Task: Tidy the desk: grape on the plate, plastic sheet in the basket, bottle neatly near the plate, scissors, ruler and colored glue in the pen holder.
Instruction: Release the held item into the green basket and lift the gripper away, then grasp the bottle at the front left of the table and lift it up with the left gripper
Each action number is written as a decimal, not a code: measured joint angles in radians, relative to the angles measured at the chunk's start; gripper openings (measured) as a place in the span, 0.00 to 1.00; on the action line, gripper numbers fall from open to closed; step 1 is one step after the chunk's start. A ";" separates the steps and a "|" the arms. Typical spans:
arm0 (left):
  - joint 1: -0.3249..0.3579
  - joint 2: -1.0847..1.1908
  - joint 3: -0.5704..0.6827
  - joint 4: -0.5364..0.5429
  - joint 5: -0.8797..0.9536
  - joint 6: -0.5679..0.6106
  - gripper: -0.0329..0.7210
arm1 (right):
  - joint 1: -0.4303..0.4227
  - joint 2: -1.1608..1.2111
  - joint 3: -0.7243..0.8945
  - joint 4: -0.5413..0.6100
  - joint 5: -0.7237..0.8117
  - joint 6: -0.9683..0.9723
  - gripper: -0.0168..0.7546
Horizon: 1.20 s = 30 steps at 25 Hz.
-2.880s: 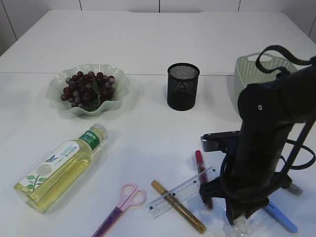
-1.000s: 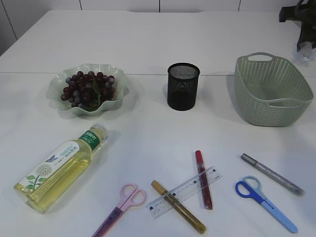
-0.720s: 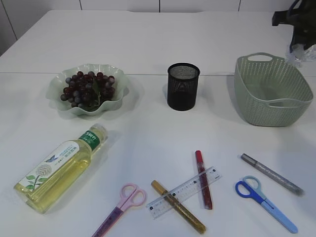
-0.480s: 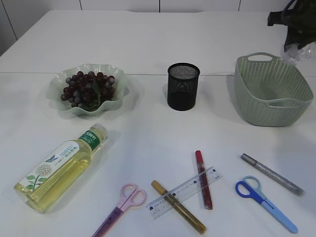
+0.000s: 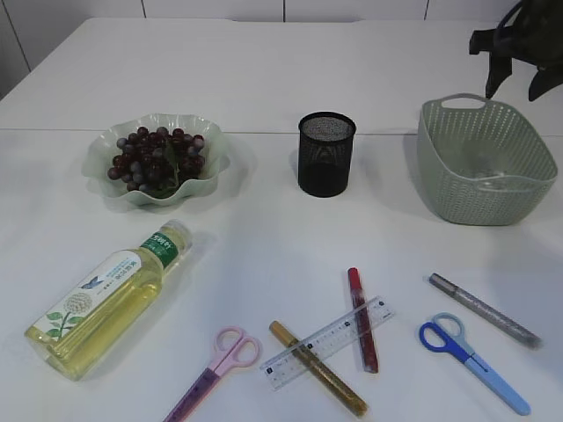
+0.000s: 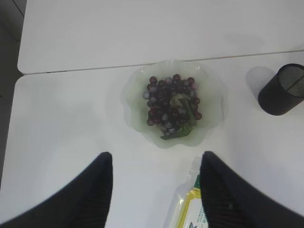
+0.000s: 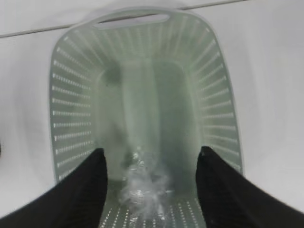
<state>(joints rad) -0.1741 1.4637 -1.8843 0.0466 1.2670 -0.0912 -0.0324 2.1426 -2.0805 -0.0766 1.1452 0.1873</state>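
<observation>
White tabletop point(image 5: 264, 79), right gripper point(image 5: 512, 77) held spread and empty above the basket point(image 5: 528, 198).
Crumpled plastic sheet point(image 7: 140, 183) is seen inside the basket; left gripper point(image 6: 154, 190), fingers parted, is held over the bottle point(image 6: 190, 213) and the grape point(image 6: 170, 105) on the plate point(image 6: 135, 90).

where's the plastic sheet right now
The plastic sheet is inside the green basket, low in the right wrist view between the open right gripper's fingers; the basket stands right of the pen holder.
</observation>
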 joint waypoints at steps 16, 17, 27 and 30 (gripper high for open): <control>0.000 0.000 0.126 -0.047 0.000 0.000 0.61 | 0.000 -0.060 0.015 0.156 0.098 -0.096 0.63; 0.000 0.000 0.135 -0.047 0.000 0.002 0.61 | 0.000 -0.087 0.040 0.156 0.098 -0.109 0.63; 0.000 0.034 0.150 -0.047 0.000 0.079 0.62 | 0.000 -0.518 0.563 0.176 0.098 -0.126 0.63; -0.016 0.065 0.174 -0.047 -0.004 0.120 0.66 | 0.000 -0.670 0.714 0.178 0.098 -0.135 0.63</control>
<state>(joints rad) -0.1900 1.5284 -1.7106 0.0000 1.2633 0.0284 -0.0324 1.4729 -1.3665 0.1018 1.2429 0.0522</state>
